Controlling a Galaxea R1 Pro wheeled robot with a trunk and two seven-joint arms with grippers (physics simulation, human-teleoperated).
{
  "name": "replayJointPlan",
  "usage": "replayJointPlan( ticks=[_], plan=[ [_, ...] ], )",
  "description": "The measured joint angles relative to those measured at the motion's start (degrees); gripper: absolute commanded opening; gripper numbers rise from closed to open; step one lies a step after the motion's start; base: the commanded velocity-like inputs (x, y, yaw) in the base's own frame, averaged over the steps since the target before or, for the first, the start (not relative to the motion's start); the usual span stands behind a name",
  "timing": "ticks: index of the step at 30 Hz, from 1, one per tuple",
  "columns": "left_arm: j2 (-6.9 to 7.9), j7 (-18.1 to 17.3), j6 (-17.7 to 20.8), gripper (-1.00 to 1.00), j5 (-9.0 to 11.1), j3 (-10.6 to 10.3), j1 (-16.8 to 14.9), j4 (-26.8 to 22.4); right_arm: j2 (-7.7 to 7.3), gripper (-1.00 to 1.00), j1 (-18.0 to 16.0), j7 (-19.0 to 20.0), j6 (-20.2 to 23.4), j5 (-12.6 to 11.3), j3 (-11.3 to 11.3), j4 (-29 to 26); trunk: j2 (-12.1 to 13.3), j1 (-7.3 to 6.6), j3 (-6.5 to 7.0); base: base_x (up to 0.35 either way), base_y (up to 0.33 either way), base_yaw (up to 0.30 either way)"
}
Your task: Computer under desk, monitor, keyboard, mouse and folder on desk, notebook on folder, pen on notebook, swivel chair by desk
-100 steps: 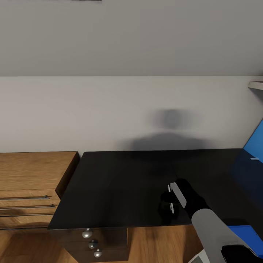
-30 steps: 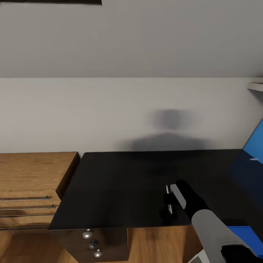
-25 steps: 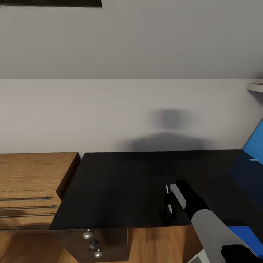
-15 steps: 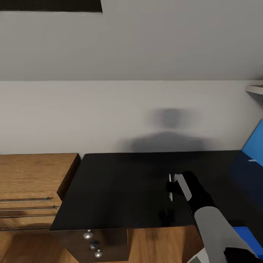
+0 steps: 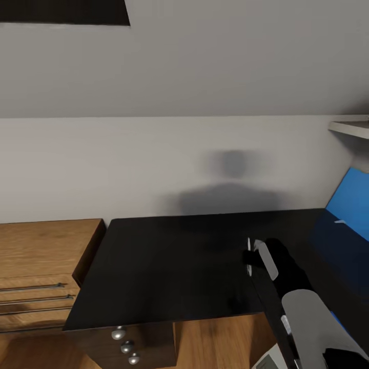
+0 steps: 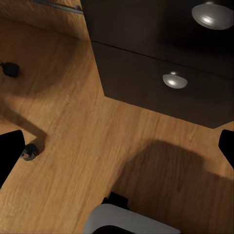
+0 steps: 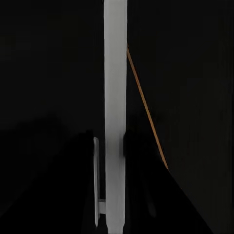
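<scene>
**Workspace arrangement: early stage, first item in hand, none judged placed**

At far left stands a light-wood drawer chest (image 5: 43,256), which is no part of the task. Beside it is the bench (image 5: 169,261), with its glossy black top and its drawer knobs (image 5: 119,334) at the front corner.

The left end effector (image 6: 117,148) points at the wood floor (image 6: 73,126) before those drawers. Its fingers are spread wide apart and hold nothing. Two small black castors (image 6: 29,152) are nearby, probably the chair's.

The right end effector (image 5: 254,256) hovers over the bench's right portion. It is clamped on a thin light-grey stick with a side clip, held between the fingers. We judge this to be the pen, but cannot confirm it.

At far right is a blue wall panel (image 5: 353,205).

We judge that every placement is still outstanding.
</scene>
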Motion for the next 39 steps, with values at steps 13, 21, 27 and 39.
replayJointPlan(
  ticks=[13, 21, 27, 39],
  plan=[
    [0.01, 0.0, -0.1, 1.0, 0.0, 0.1, 0.0, 0.0, 0.89, -1.0, 1.2, 0.1, -1.4, 0.1, 0.1, 0.4, 5.2, -2.86, 2.61, 0.0, 0.0, -0.099],
    [0.01, 0.0, 0.0, 1.0, 0.0, 0.0, 0.0, 0.0, 0.96, -1.0, 1.3, 0.2, -1.4, 0.1, 0.1, 0.4, 5.2, -2.87, 2.65, 0.0, 0.0, -0.048],
    [0.01, -0.1, 0.0, 1.0, 0.0, 0.0, 0.0, 0.0, 0.94, -1.0, 1.3, 0.2, -1.8, 0.2, 0.1, 0.9, 5.2, -2.84, 2.66, -0.125, 0.0, -0.002],
    [0.01, -0.1, 0.1, 1.0, 0.0, 0.0, 0.0, 0.0, 0.61, -1.0, 1.3, 0.3, -3.8, 0.4, 0.1, 2.5, 5.2, -2.83, 2.66, -0.309, 0.0, 0.0]
  ],
)
